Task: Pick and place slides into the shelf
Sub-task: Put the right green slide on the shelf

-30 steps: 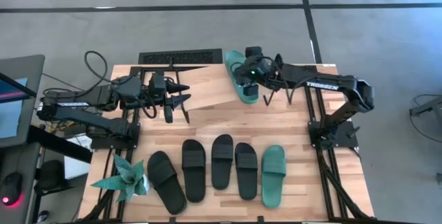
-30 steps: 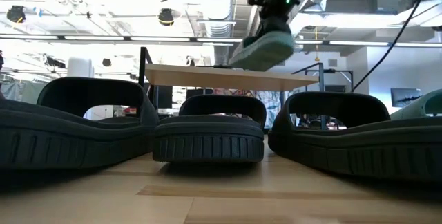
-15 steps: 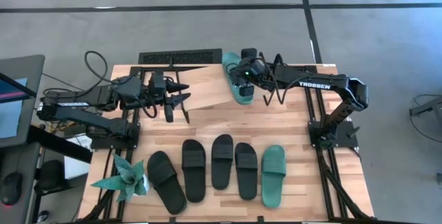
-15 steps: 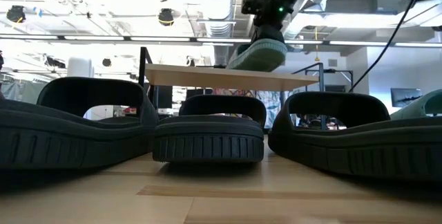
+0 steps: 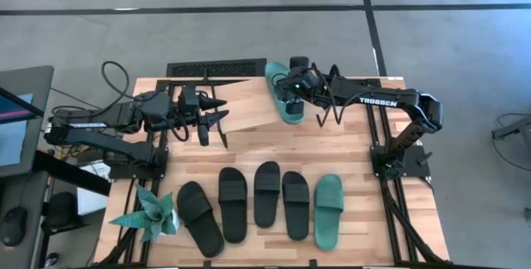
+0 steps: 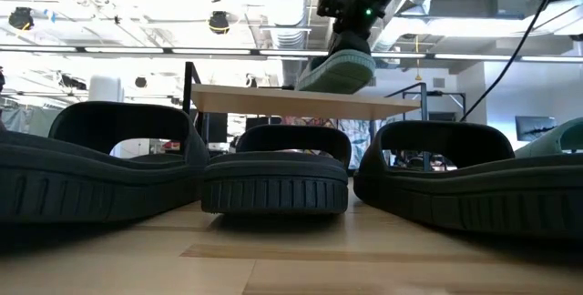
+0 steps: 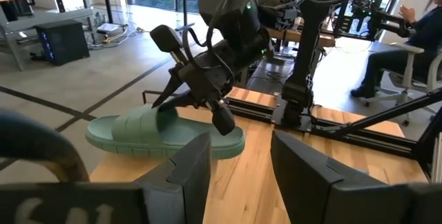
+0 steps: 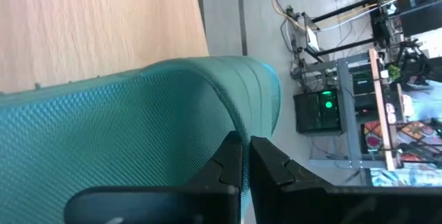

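A: What's the setting?
B: A wood table [image 5: 357, 149] on grey floor, with an open workshop behind.

A: Count?
B: 6 slides: 4 black [image 5: 266, 193] and 1 teal [image 5: 328, 210] in a row well in front of both grippers, and 1 teal slide [image 5: 280, 95] pinched by the right gripper [image 5: 292, 89] at the shelf [image 5: 249, 103] edge. It probably rests on the plank.

A: Room?
B: The plank between the grippers is bare. The left gripper [image 5: 217, 111], fingers spread, holds nothing at its other end.
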`<action>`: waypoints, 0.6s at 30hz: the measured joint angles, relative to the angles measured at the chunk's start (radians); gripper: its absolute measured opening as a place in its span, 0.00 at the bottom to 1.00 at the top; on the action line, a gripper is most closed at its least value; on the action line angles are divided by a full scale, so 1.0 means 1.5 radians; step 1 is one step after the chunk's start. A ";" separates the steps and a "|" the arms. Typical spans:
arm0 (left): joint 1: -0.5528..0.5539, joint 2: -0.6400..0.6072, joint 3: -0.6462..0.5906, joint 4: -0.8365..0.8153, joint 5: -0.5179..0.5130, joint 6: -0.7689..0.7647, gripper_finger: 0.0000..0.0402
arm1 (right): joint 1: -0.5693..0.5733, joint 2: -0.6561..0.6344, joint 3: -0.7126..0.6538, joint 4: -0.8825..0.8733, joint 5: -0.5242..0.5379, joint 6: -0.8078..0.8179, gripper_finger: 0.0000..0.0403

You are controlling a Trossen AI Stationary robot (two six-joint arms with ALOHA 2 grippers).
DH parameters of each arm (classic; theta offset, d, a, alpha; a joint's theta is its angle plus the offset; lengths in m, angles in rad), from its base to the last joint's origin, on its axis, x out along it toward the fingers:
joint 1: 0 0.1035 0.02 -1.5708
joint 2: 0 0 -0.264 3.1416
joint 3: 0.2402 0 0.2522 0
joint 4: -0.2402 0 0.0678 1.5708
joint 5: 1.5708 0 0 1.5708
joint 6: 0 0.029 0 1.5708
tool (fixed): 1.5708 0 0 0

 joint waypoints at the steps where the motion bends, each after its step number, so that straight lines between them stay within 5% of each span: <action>1: 0.000 0.000 0.000 0.000 0.000 0.000 0.35 | -0.001 0.004 0.001 0.008 0.000 0.000 0.00; 18: 0.000 0.000 0.000 0.000 0.000 -0.001 0.35 | -0.005 0.016 0.000 -0.005 0.002 0.001 0.00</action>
